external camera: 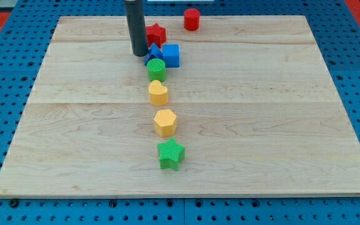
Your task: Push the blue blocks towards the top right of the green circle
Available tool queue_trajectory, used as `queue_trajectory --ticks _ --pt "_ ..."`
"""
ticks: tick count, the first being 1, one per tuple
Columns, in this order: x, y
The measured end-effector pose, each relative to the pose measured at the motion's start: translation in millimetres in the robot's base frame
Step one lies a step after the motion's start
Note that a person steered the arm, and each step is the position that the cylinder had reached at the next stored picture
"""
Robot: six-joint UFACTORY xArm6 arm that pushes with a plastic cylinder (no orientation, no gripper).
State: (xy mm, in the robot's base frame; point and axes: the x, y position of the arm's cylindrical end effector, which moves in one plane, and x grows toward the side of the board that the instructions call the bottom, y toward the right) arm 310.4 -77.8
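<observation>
My tip (139, 54) rests on the board near the view's top, left of centre. Right beside it, to its right, a small blue block (153, 55) is partly hidden between the rod and the other blocks. A blue cube (171, 55) sits just right of that. The green circle (156, 69) lies directly below the small blue block, touching or nearly touching both blue blocks. The tip is at the green circle's upper left.
A red star (156, 33) sits just above the blue blocks. A red cylinder (192, 19) stands at the top edge. Below the green circle run a yellow heart (158, 92), a yellow hexagon (165, 122) and a green star (171, 154). The wooden board (280, 125) lies on blue pegboard.
</observation>
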Motion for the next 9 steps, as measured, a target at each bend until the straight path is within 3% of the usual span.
queue_trajectory --ticks 2,3,8,9 --pt "4 -5" --pt "31 -23" --pt "0 -4" --pt "0 24"
